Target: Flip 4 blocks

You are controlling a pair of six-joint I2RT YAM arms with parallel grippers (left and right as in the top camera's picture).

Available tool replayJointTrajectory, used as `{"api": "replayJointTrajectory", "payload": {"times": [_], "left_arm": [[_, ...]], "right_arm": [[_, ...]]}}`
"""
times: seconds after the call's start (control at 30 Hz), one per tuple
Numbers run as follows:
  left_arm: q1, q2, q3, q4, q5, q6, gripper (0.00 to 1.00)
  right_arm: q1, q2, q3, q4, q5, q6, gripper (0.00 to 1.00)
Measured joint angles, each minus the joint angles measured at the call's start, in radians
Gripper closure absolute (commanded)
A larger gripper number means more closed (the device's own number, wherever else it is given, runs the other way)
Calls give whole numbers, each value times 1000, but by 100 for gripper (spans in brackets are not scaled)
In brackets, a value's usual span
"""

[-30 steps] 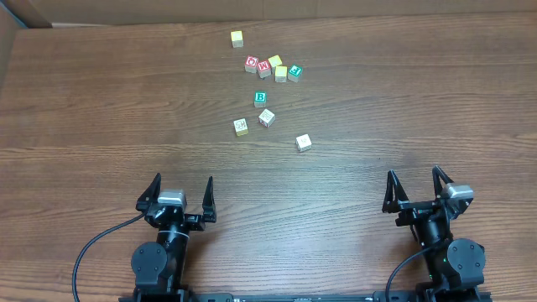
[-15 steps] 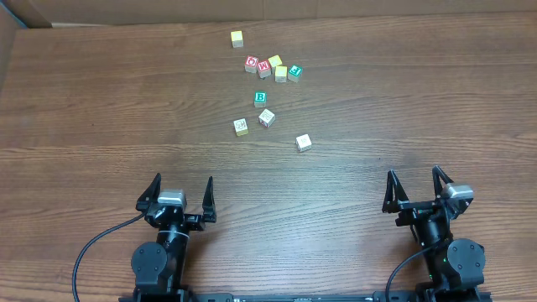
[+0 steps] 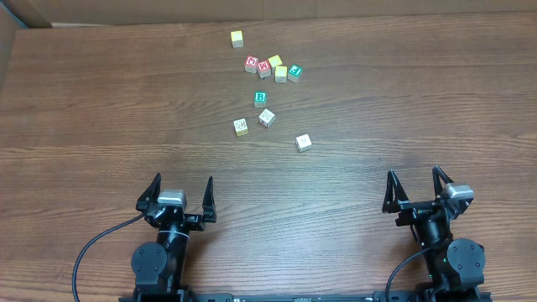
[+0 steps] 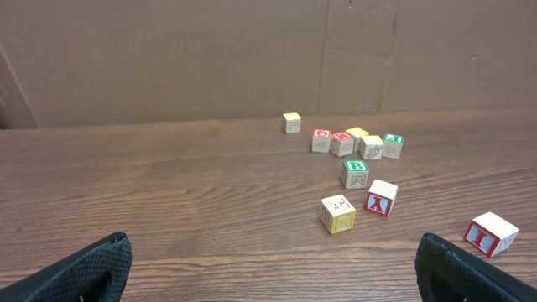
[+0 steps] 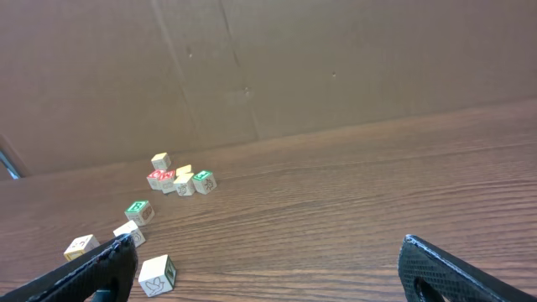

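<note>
Room: I see only a plain brown cardboard wall (image 4: 168, 59) behind the far edge of the table.
Surface: the table (image 3: 101, 109) is flat, dark wood-grain. It looks smooth, so I judge a cube may slide if it is pushed from one side only.
Left gripper (image 3: 183, 179): it rests at the near edge with its fingers spread wide and holds nothing.
Right gripper (image 3: 414, 174): it also rests at the near edge, fingers spread wide and empty.
Far group: the red O cube (image 3: 251, 63) and the W cube (image 3: 263, 65) sit in a tight cluster, and a lone yellow cube (image 3: 237, 38) lies beyond. I leave these alone.
Blocks: four loose ones lie on the middle of the table.
- The green B block (image 3: 260, 98) is the farthest of the four.
- The red-marked block (image 3: 267, 117) is just on its near side.
- The cream block (image 3: 241, 127) is near, to the left.
- The outlying block (image 3: 304, 143) lies apart to the right, closest to the arms.
Direction: all four lie ahead of the fingers, well apart from them, between the two arms.
Axis: they are cubes, so there is no long axis. Each sits a little turned against the grain, so the wrist must match its faces.
Nearer arm: the left arm is nearer for three of them. The outlying block is about midway, perhaps slightly closer to the right arm.
Progress: in my judgement, no flip has begun.
</note>
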Motion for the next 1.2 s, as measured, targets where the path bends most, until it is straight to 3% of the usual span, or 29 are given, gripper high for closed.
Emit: {"api": "replayJointTrajectory", "payload": {"times": [0.63,1.0,1.2], "left_arm": [[0,0,5,-18,13,0,0],[0,21,288,-448,94,-39,0],[0,211,587,-603,138,-56,0]], "right_arm": [[0,0,0,0,0,0,0],[0,0,0,0,0,0,0],[0,0,0,0,0,-1,0]]}}
